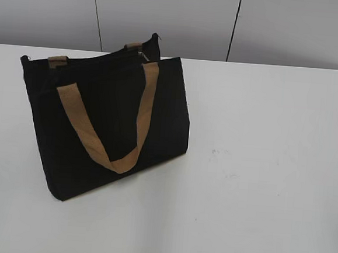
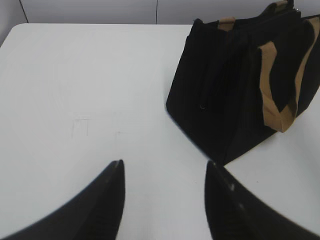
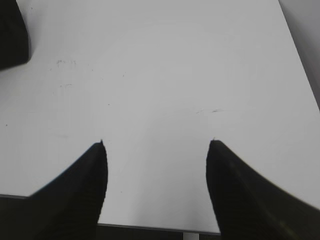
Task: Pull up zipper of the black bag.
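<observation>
The black bag (image 1: 107,127) stands upright on the white table (image 1: 259,169), left of middle, with a tan loop handle (image 1: 122,128) hanging down its front. The zipper runs along its top edge; a small silvery pull (image 1: 142,54) shows near the far right end. The bag also shows in the left wrist view (image 2: 230,95) at upper right, and its corner in the right wrist view (image 3: 11,35). My left gripper (image 2: 164,167) is open and empty over bare table, well short of the bag. My right gripper (image 3: 157,142) is open and empty near the table's front edge. Neither gripper shows in the exterior view.
A grey panelled wall (image 1: 177,19) rises behind the table's far edge. The table's near edge (image 3: 150,226) runs just under my right gripper. Faint scuff marks (image 1: 222,153) lie on the table right of the bag.
</observation>
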